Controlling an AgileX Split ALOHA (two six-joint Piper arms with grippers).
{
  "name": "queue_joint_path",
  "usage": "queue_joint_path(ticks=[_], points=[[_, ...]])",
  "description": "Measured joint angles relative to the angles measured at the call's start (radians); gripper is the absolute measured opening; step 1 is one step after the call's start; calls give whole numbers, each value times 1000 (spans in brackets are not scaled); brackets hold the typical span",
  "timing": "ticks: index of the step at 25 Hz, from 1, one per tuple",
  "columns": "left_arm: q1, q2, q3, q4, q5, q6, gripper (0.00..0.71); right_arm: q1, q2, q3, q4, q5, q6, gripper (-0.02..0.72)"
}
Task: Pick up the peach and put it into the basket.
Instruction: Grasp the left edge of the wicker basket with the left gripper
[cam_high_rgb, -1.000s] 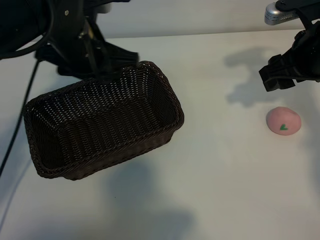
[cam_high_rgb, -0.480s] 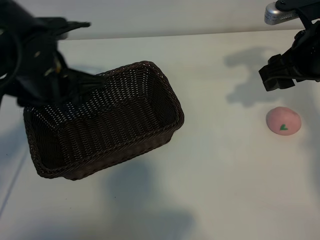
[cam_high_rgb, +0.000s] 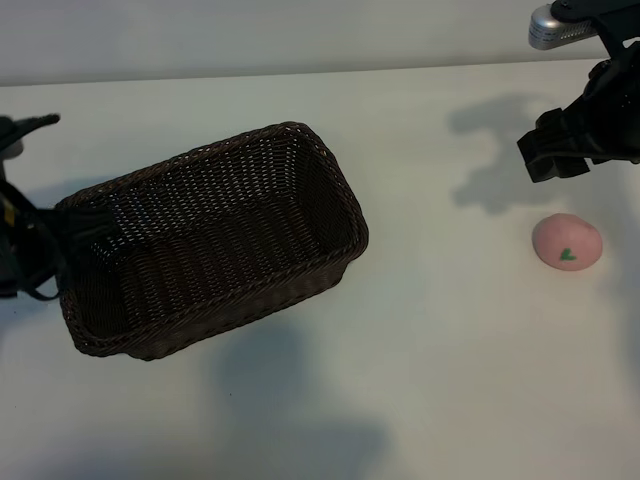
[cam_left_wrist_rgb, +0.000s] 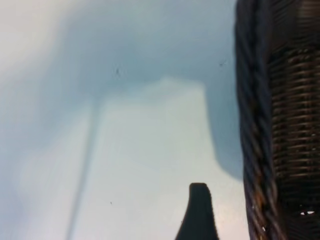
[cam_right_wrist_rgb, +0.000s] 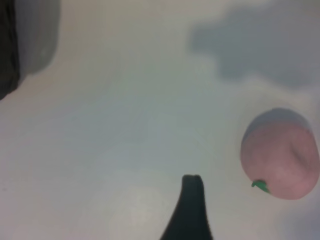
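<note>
The pink peach (cam_high_rgb: 567, 243) with its small green leaf mark lies on the white table at the right, far from the basket. The dark brown wicker basket (cam_high_rgb: 352, 215) stands left of centre with nothing in it. My right gripper (cam_high_rgb: 560, 150) hangs open just behind the peach, not touching it. In the right wrist view the peach (cam_right_wrist_rgb: 281, 155) lies off to one side of the single visible finger (cam_right_wrist_rgb: 190, 205). My left gripper (cam_high_rgb: 35, 245) is well above the table at the basket's left end and open. In the left wrist view its finger (cam_left_wrist_rgb: 198, 212) is beside the braided rim (cam_left_wrist_rgb: 257, 150), outside the basket.
The white table (cam_high_rgb: 440, 380) stretches between basket and peach and along the front. The arms cast shadows on the table behind the peach and in front of the basket. A silver part of the right arm (cam_high_rgb: 555, 25) shows at the top right.
My left arm has swung from behind the basket's far side out to the left and down to the basket's left end. Right arm, peach and basket have not moved.
</note>
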Motion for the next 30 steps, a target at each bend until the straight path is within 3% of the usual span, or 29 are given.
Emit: queue_joint_path(ticks=[4,12,19,30], points=[[34,0,44,-68,-82,21,589,0,0,0,0,0,0,595],[91,45,68,-78,-140,20,589,0,0,0,8,0,0,595],[101,154,68,-124,-253,20,589,0,0,0,8,0,0,595],[101,275,68,-128,-315,20,589,0,0,0,11,0,0,595]])
